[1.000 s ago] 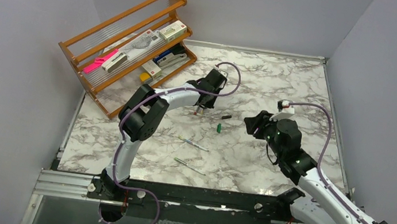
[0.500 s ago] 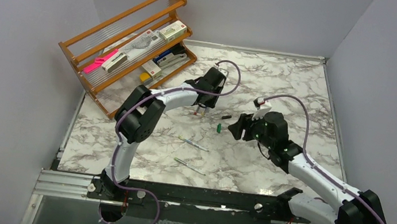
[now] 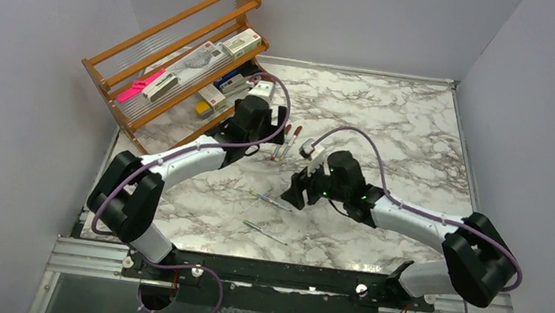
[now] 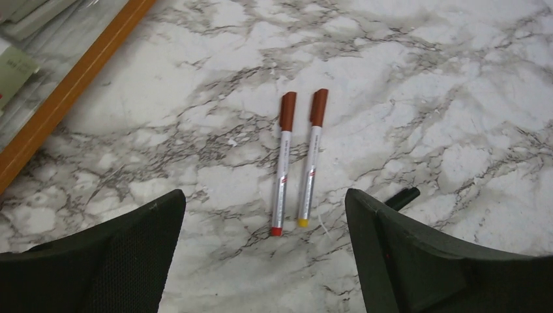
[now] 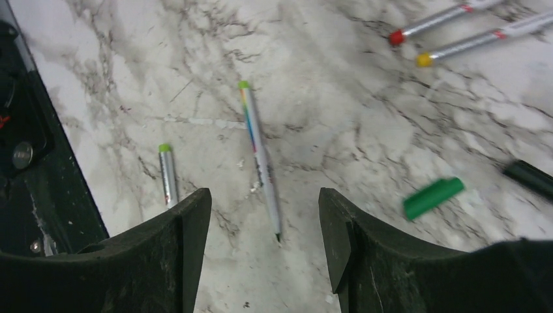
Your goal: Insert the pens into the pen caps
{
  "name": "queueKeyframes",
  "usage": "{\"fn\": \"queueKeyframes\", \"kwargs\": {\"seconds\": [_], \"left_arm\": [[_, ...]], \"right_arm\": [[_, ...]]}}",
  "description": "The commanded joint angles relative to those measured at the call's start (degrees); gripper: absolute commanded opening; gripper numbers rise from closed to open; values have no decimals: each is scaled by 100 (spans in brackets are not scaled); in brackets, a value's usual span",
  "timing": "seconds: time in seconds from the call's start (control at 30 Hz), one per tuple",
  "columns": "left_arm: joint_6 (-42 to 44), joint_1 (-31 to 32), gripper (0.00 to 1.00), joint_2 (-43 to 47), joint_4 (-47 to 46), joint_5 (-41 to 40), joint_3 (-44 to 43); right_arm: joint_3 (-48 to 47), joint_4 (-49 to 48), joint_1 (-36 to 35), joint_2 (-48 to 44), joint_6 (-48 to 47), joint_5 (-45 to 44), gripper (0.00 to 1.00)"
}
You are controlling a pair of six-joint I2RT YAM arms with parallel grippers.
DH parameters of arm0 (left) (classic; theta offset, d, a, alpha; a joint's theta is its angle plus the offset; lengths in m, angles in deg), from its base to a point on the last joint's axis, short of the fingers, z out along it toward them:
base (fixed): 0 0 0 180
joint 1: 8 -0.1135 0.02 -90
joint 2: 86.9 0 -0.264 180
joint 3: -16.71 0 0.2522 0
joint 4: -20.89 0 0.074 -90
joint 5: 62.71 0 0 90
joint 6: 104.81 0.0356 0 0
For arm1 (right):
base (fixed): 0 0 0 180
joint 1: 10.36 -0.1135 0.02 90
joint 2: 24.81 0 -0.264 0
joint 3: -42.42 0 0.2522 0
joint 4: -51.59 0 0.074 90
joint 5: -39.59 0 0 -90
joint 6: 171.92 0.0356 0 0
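Note:
Two pens with red-brown pen caps on them (image 4: pixel 282 163) (image 4: pixel 310 156) lie side by side on the marble. My left gripper (image 4: pixel 264 215) (image 3: pixel 263 145) hangs open just short of them, holding nothing. A bare pen (image 5: pixel 259 156) (image 3: pixel 271 202) lies under my right gripper (image 5: pixel 261 208) (image 3: pixel 295 195), between its open fingers and untouched. Another bare pen (image 5: pixel 167 173) (image 3: pixel 264 232) lies to its left, partly hidden by a finger. A loose green cap (image 5: pixel 433 197) and a dark cap (image 5: pixel 528 177) (image 4: pixel 401 197) rest nearby.
A wooden rack (image 3: pixel 181 63) with stationery and a pink marker (image 3: pixel 140 86) stands at the back left, close behind the left arm. The black mounting rail (image 3: pixel 267 271) runs along the near edge. Grey walls enclose the table on three sides.
My left gripper opened, left a capped pen beside the other one and drew back toward the rack. My right arm swung left and down over the bare pen.

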Motion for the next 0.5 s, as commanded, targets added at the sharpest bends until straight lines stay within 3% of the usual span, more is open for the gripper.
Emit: {"fn": "queueKeyframes", "kwargs": {"seconds": [0.0, 0.2, 0.47], "left_arm": [[-606, -322, 95, 639, -680, -434, 716], [-794, -630, 95, 1114, -868, -252, 1204], [-1110, -828, 90, 1262, -698, -295, 1326]], "right_arm": [[-351, -234, -469, 464, -340, -352, 61], [-620, -32, -790, 998, -522, -778, 52], [-819, 248, -1177, 1565, -691, -1402, 46]]}}
